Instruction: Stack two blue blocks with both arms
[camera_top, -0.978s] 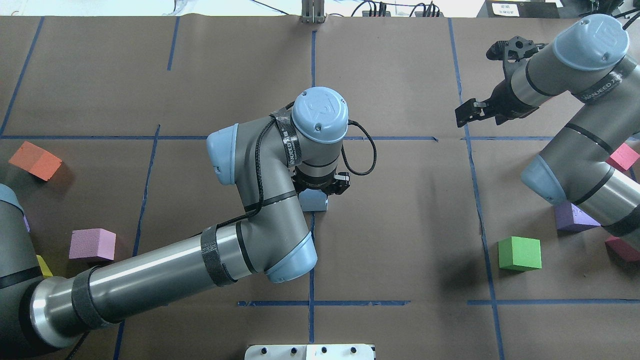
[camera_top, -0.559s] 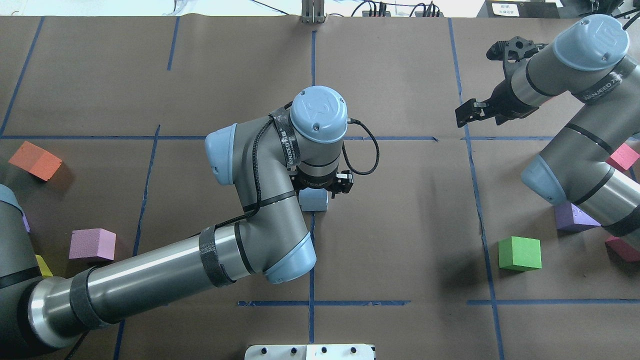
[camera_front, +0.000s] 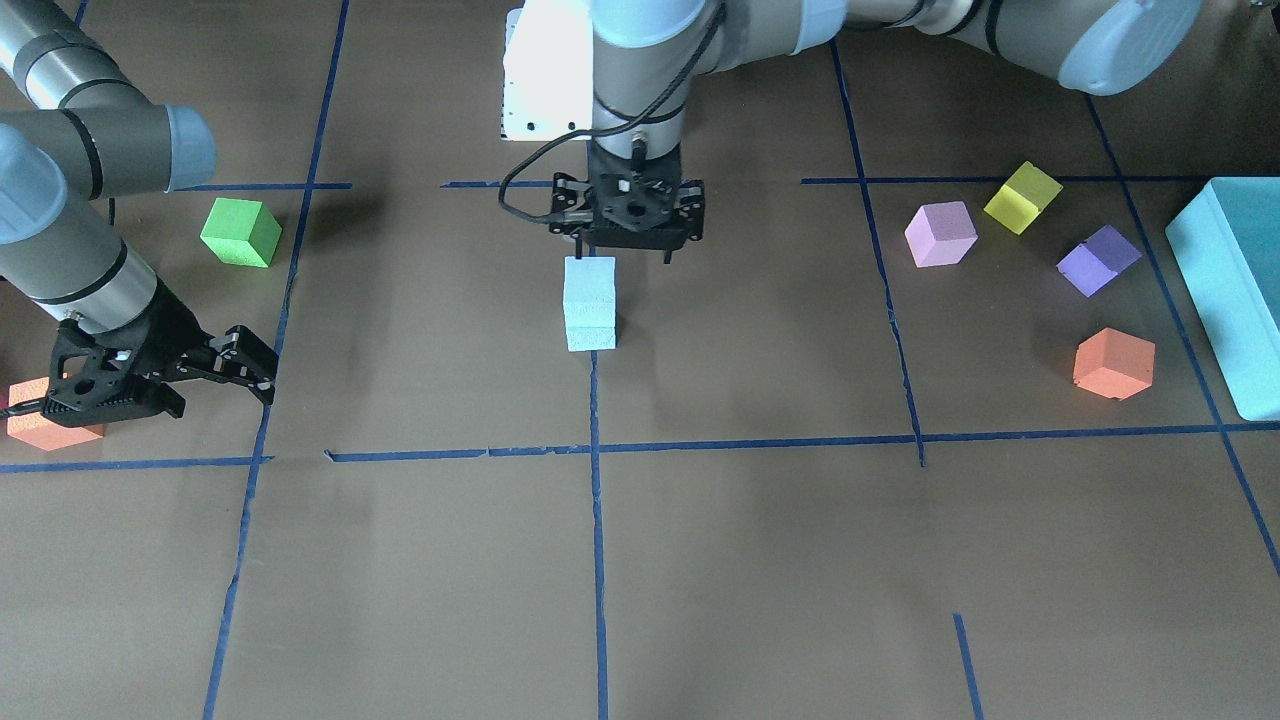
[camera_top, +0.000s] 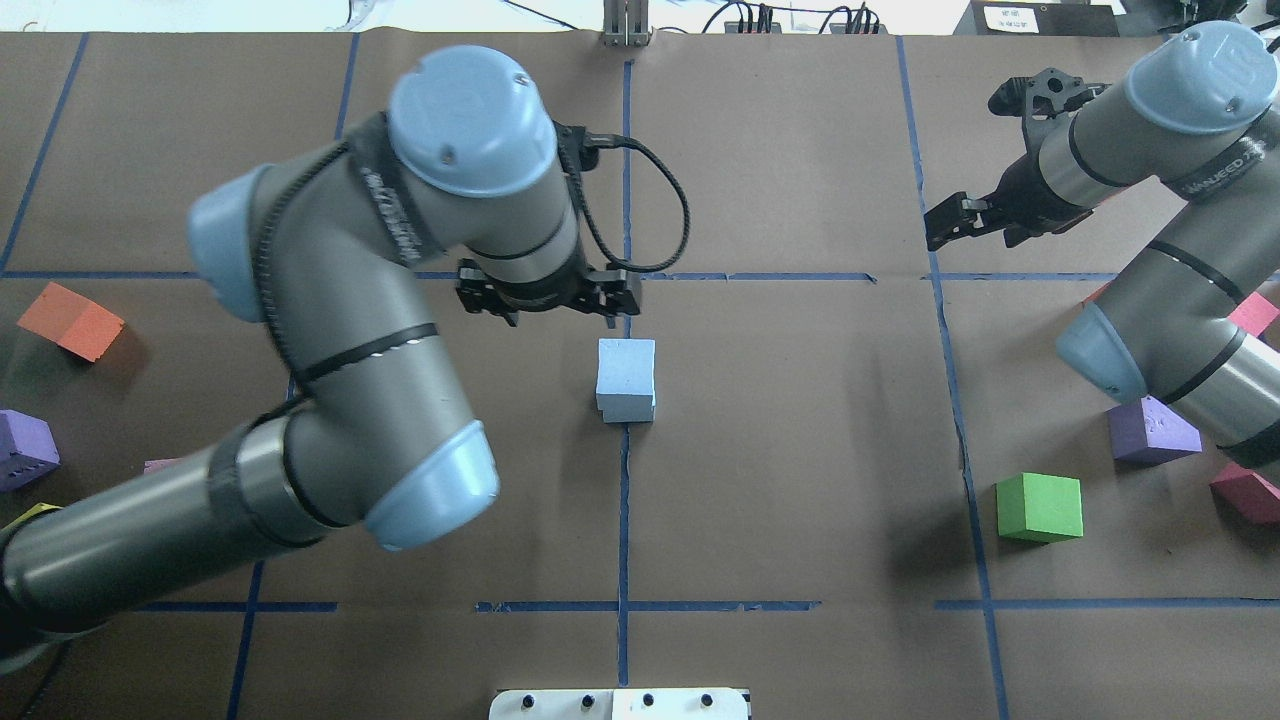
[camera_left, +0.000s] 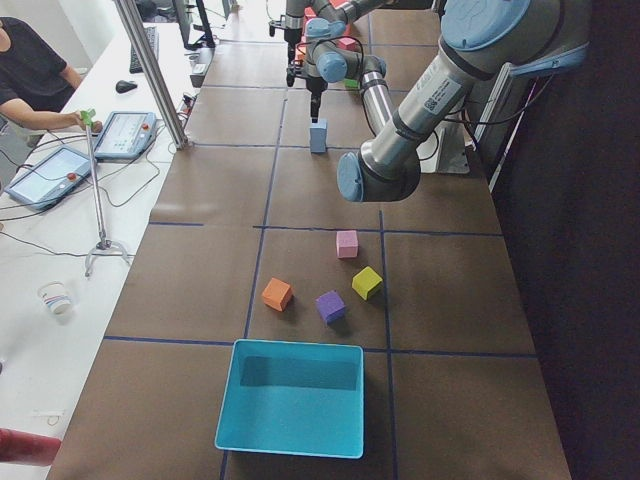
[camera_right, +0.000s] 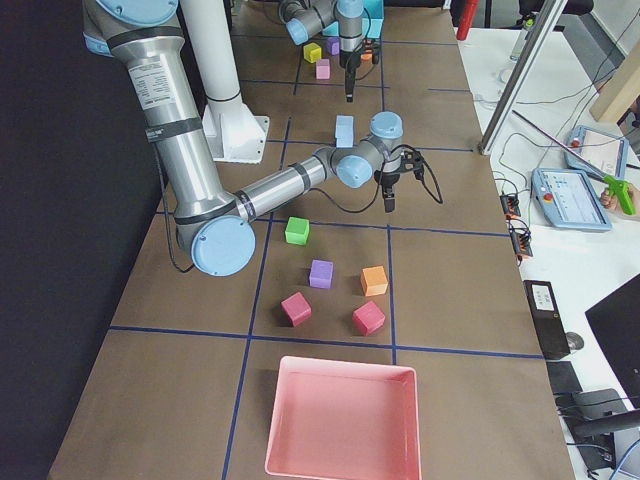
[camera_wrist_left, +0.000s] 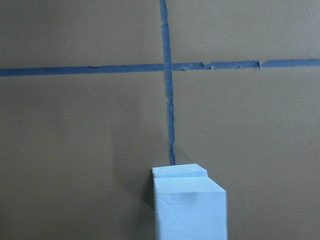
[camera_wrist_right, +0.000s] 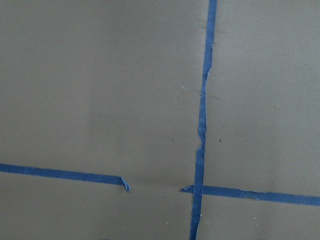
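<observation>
The two pale blue blocks stand stacked at the table's centre, the upper block (camera_front: 590, 278) on the lower block (camera_front: 590, 330). The stack also shows in the overhead view (camera_top: 626, 378) and at the bottom of the left wrist view (camera_wrist_left: 189, 205). My left gripper (camera_top: 548, 308) is open and empty. It hangs raised above the table, apart from the stack, and also shows in the front view (camera_front: 626, 245). My right gripper (camera_top: 968, 165) is open and empty at the far right, well away from the stack; it also shows in the front view (camera_front: 150, 395).
A green cube (camera_top: 1040, 507), a purple cube (camera_top: 1150, 432) and pink-red cubes (camera_top: 1245, 492) lie by the right arm. Orange (camera_front: 1113, 363), purple (camera_front: 1098, 260), yellow (camera_front: 1022, 197) and pink (camera_front: 940, 233) cubes and a teal bin (camera_front: 1230, 290) lie on the left arm's side.
My left gripper has come off the upper blue block, risen and drawn back to the left of the stack. The stack stays standing. The right arm has shifted only slightly.
</observation>
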